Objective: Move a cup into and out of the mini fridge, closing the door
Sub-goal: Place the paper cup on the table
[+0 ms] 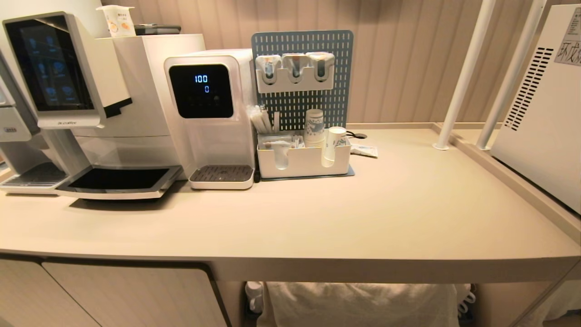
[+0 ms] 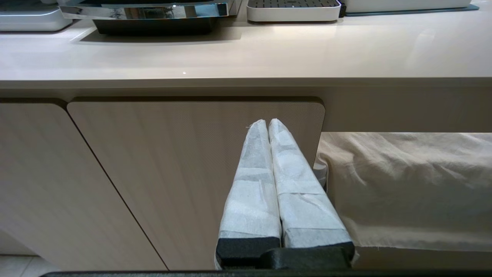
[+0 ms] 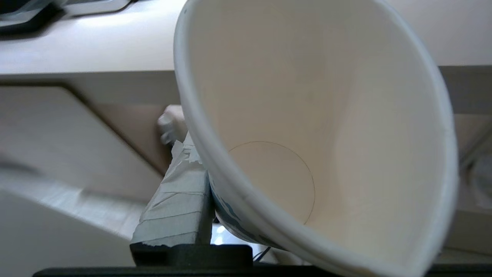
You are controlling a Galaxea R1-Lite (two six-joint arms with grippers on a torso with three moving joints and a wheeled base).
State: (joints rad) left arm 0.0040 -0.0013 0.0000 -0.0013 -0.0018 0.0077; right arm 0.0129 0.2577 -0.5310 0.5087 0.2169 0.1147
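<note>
Cup (image 3: pixel 307 127) fills right wrist view, empty, pinched by right hand (image 3: pixel 215 215) below counter (image 1: pixel 408 213) edge. Fridge at right edge of head view. Carry step; next: lift cup, move toward fridge. Left hand (image 2: pixel 268 123) pressed together, parked by cabinet door (image 2: pixel 173 161).

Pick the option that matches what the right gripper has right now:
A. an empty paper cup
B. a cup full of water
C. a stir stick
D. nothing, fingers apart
A: the right wrist view shows the right gripper with the cup against its taped finger, the cup's bare inside and bottom disc visible.
</note>
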